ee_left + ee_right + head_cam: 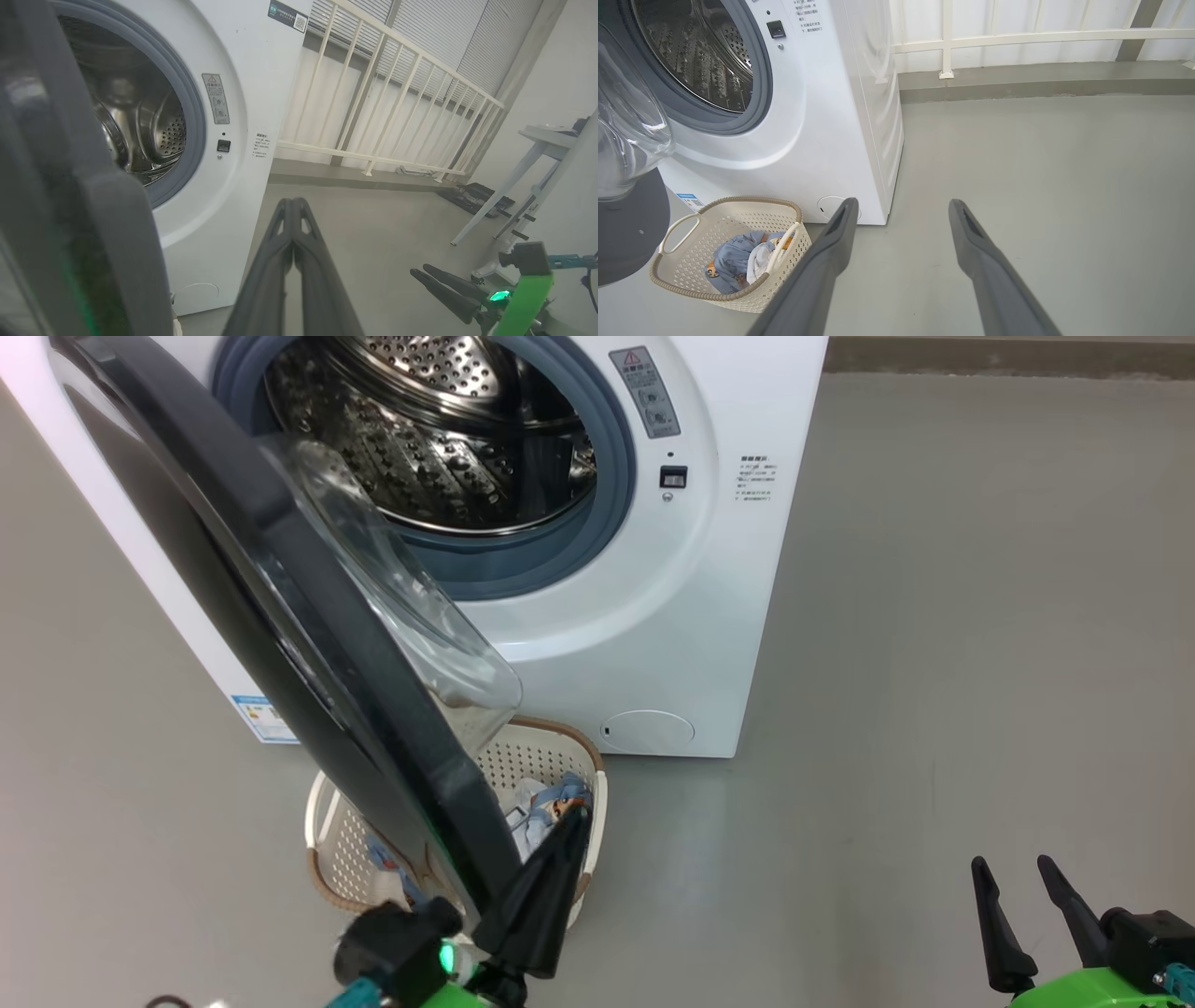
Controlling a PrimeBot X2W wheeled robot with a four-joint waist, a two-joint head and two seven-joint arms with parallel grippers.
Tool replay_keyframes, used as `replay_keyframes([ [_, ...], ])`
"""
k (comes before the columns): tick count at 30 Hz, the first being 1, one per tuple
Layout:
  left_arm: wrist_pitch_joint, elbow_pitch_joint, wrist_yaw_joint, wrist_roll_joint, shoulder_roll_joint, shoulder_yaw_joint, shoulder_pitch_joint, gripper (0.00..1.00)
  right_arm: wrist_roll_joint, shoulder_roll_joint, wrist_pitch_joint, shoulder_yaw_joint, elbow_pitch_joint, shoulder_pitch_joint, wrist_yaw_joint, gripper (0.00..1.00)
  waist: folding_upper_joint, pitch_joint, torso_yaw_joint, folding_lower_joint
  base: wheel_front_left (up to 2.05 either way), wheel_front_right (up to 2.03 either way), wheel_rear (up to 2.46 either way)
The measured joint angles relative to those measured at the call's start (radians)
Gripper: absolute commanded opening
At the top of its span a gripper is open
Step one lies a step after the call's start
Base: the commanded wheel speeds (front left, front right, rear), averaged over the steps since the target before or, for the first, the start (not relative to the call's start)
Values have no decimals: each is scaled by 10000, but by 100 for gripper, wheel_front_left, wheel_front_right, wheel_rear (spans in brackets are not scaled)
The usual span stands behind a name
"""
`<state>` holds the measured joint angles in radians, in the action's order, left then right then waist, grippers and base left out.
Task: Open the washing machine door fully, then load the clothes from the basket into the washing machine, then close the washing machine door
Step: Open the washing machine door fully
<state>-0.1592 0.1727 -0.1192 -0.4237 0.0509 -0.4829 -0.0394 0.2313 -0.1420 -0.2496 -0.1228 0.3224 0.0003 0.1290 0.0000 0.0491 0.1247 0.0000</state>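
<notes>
Fingers (273,261) of left gripper (574,826) pressed together, empty, sitting just inside the free rim of washing machine door (299,616); contact likely, can't confirm. Door roughly half open, hanging over basket (738,217), which sits on floor at front of washing machine (653,644) with clothes (733,259) inside. Right gripper (1011,870) fingers spread wide, empty, well apart to the right. Step in hand: finish opening. Push on the black ring, not the glass bowl. Sweep leftward along the hinge arc, steady so tips don't slip off the rim, until door clears basket and drum mouth.
</notes>
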Motion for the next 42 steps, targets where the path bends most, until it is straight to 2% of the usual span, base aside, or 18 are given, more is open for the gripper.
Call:
replay_keyframes([
  [6,-307,-1854,151,-305,-6,-267,-477,0,-15,0,0,-12,-12,-20,0,100,1,73,15,0,0,0,0],
  [16,-761,-3689,247,-1005,-31,-259,-1143,0,-15,2,0,-33,-84,-24,0,100,0,117,59,0,0,0,0],
  [29,-874,-3996,265,-1151,-205,-196,-1226,0,-15,-67,0,-125,-105,-22,0,100,0,-32,385,0,0,0,0],
  [42,-874,-3467,265,-1160,-272,228,-676,0,-90,-107,0,17,-146,-16,0,100,0,-131,1035,0,0,0,0],
])
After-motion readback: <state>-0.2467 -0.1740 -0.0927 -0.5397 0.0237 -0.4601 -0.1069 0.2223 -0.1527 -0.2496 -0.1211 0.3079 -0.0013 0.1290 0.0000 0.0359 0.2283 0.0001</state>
